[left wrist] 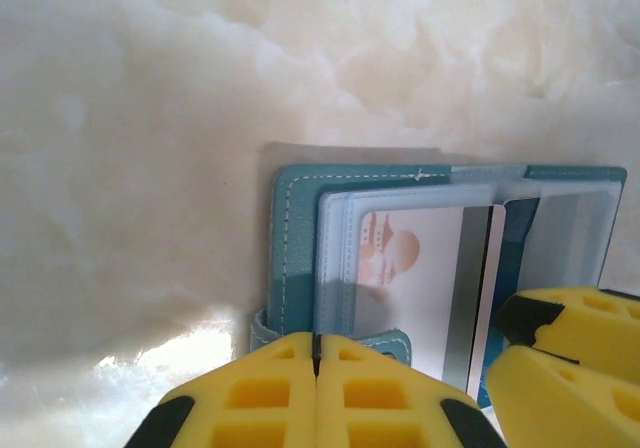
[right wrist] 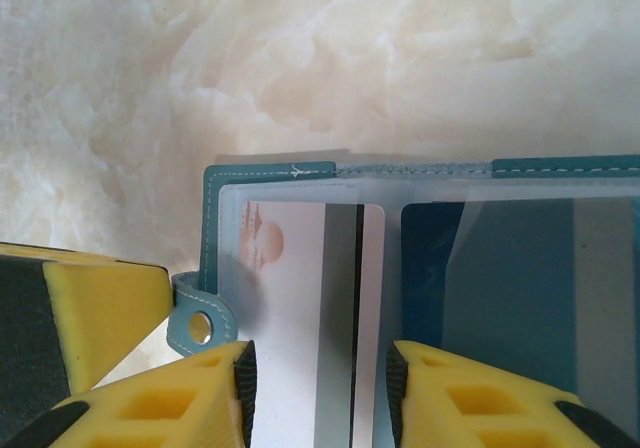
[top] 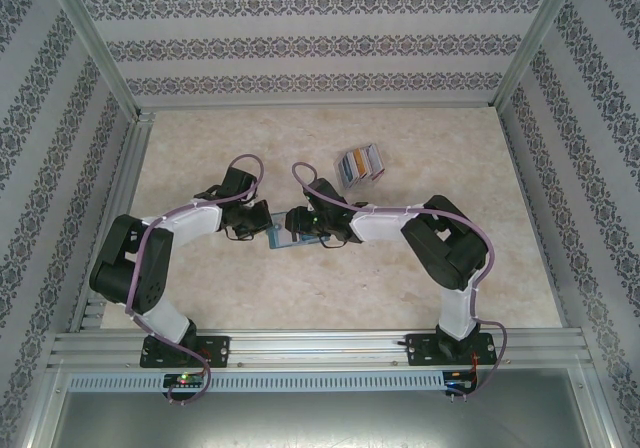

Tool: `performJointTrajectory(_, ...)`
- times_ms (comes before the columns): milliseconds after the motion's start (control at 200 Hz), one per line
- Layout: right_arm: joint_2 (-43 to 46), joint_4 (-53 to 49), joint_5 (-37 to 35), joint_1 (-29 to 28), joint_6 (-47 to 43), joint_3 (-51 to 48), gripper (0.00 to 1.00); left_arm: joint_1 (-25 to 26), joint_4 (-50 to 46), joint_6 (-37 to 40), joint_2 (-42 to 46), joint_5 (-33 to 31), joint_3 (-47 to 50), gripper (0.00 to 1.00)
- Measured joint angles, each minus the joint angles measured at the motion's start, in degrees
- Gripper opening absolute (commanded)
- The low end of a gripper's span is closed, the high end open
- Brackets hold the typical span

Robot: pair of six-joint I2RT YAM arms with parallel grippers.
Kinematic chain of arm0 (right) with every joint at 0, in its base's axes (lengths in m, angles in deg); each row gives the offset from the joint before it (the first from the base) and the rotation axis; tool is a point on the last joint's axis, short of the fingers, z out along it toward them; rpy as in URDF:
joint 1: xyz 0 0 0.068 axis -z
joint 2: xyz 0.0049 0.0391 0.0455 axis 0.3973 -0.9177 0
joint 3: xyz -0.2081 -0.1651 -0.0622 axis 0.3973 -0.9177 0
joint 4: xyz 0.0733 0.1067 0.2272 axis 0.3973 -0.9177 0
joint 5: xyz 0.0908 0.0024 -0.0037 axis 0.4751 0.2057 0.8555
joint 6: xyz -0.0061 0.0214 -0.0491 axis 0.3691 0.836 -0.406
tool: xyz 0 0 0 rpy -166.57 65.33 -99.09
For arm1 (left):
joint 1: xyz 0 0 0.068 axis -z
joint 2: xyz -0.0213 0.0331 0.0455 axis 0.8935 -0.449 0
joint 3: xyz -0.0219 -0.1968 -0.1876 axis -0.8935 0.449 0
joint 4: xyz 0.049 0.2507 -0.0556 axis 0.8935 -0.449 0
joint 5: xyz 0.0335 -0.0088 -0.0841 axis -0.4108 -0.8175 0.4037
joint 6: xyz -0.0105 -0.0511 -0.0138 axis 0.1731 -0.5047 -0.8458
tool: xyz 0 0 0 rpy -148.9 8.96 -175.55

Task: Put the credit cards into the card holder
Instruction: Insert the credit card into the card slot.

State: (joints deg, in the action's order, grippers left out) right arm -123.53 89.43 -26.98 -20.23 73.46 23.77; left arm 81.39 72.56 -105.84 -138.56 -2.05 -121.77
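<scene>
One card holder lies open: left tool pinched shut at its strap, right tool parted (moderately) above its sleeved white card.

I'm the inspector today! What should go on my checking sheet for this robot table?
Surface: pale marbled table.
Job's things: teal card holder lies open, a white card in its clear sleeve; fanned credit cards lie apart, farther back.
Clutter: nothing seen.
Grippers: left gripper shut at the holder's left edge; right gripper open, jaws either side of the sleeved card.
Cables: purple cables run along both arms.
Surroundings: patterned walls, metal frame.
</scene>
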Motion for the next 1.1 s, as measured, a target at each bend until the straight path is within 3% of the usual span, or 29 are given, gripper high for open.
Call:
performJointTrajectory(290,1.0,-1.9,0.0,0.0,-0.7,0.0,0.43,0.0,-0.8,0.6,0.8,-0.1,-0.2,0.00)
performJointTrajectory(365,1.9,-3.3,0.0,0.1,-1.2,0.0,0.43,0.0,-1.1,0.9,2.0,-0.1,-0.2,0.34)
performJointTrajectory(450,3.0,-3.8,0.0,0.4,-1.7,0.0,0.43,0.0,-1.1,1.2,3.1,0.2,-0.2,0.47)
performJointTrajectory(674,6.3,-3.5,-0.9,1.9,-1.7,-2.3,0.44,1.4,-2.7,3.7,3.8,-0.5,-1.0,0.52)
performJointTrajectory(1104,10.6,-3.0,-3.0,2.7,-1.7,-5.6,0.44,9.2,-13.6,8.9,-2.8,-13.3,-11.6,0.56)
